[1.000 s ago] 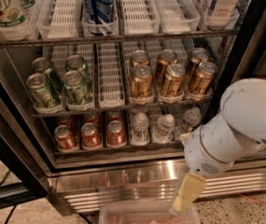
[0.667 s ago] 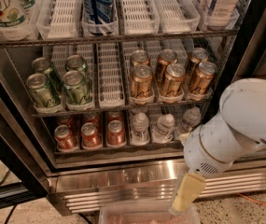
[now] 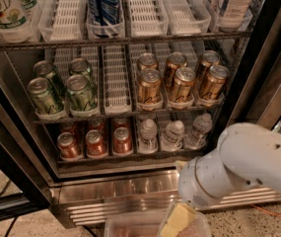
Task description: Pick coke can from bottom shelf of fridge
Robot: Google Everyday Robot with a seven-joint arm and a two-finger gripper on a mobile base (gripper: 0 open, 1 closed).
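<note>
Three red coke cans (image 3: 95, 143) stand in a row at the left of the fridge's bottom shelf (image 3: 130, 157), more behind them in shadow. The fridge (image 3: 115, 189) is open, with its ribbed steel base below the shelf. My gripper (image 3: 173, 224) hangs from the white arm (image 3: 248, 164) at the lower right. It is in front of the steel base, below and to the right of the coke cans, apart from them and holding nothing that I can see.
Three small water bottles (image 3: 173, 132) stand right of the coke cans. On the rack above are green cans (image 3: 63, 85) and gold-brown cans (image 3: 179, 80). The top rack holds a blue bottle (image 3: 103, 4). A clear pinkish tub (image 3: 130, 227) is at the bottom edge.
The white arm and gripper have moved down and a little left in front of the fridge base. The cans and bottles have not moved.
</note>
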